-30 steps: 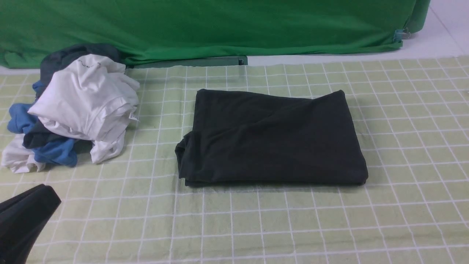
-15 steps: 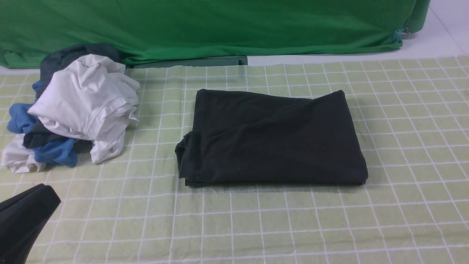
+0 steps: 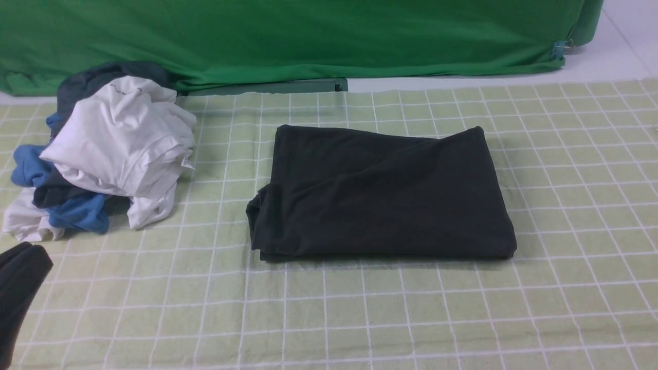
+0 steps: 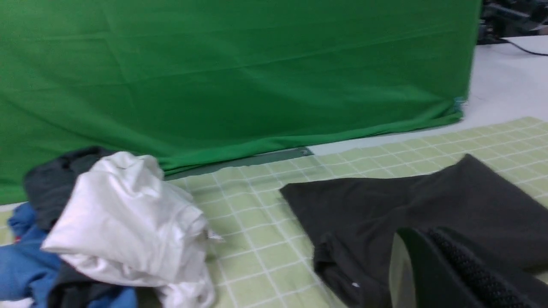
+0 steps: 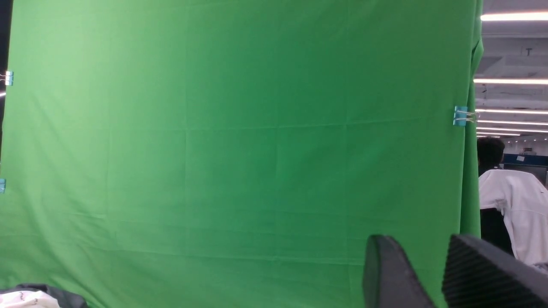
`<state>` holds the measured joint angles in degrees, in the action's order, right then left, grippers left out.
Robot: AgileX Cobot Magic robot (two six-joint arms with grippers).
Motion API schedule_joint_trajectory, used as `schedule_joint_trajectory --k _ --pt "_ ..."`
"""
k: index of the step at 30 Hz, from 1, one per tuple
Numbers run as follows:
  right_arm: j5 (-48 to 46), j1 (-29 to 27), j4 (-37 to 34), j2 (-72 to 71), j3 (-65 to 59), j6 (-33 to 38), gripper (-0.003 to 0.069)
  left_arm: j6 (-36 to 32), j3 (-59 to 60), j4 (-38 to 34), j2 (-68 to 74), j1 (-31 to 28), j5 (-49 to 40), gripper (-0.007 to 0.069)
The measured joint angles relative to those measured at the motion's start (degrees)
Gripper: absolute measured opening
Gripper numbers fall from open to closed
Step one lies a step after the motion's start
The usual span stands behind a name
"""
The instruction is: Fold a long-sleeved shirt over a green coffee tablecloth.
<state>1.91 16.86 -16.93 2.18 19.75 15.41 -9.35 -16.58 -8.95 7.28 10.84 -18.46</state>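
Shirt position: the long-sleeved shirt (image 3: 380, 192) lies folded into a flat rectangle near the middle of the green coffee tablecloth (image 3: 565, 205), no print showing.
Left end effector: the left end effector (image 3: 20, 288) sits at the near left corner of the front view, well apart from the shirt and touching nothing; its wrist view shows the fingers (image 4: 466, 273) close together with the shirt beyond them; they are all but shut; nothing held.
Right end effector: the right end effector (image 5: 432, 273) is out of the front view; its wrist camera shows two fingers with a gap between, nothing in them, facing the backdrop.
Adjacent items: a heap of garments at the far left of the cloth, white garment (image 3: 121, 139) uppermost, blue garment (image 3: 77, 216) beneath, dark fabric (image 3: 92, 79) behind; clear of the shirt.
Surface: cloth spread flat over the bench, lightly creased.
Surroundings: plain green backdrop (image 3: 288, 36) behind, fastened with blue clips (image 5: 460, 116); a person in white (image 5: 513, 209) beyond its edge.
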Motion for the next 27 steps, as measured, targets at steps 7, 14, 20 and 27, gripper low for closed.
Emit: schedule_joint_trajectory --k 7,14,20,27 --pt "0.0 0.0 0.0 0.0 0.0 0.0 0.023 -0.46 10.9 -0.05 -5.2 -9.48 9.21 0.0016" --pt "0.0 0.0 0.0 0.0 0.0 0.0 0.0237 -0.67 16.81 1.12 -7.28 -11.99 8.96 0.0016" --pt "0.06 0.0 0.0 0.0 0.0 -0.02 0.0237 -0.71 16.81 2.05 -7.28 -11.99 5.72 0.0017" --pt "0.06 0.0 0.0 0.0 0.0 -0.08 0.0237 -0.71 16.81 2.05 -7.28 -11.99 5.53 0.0017"
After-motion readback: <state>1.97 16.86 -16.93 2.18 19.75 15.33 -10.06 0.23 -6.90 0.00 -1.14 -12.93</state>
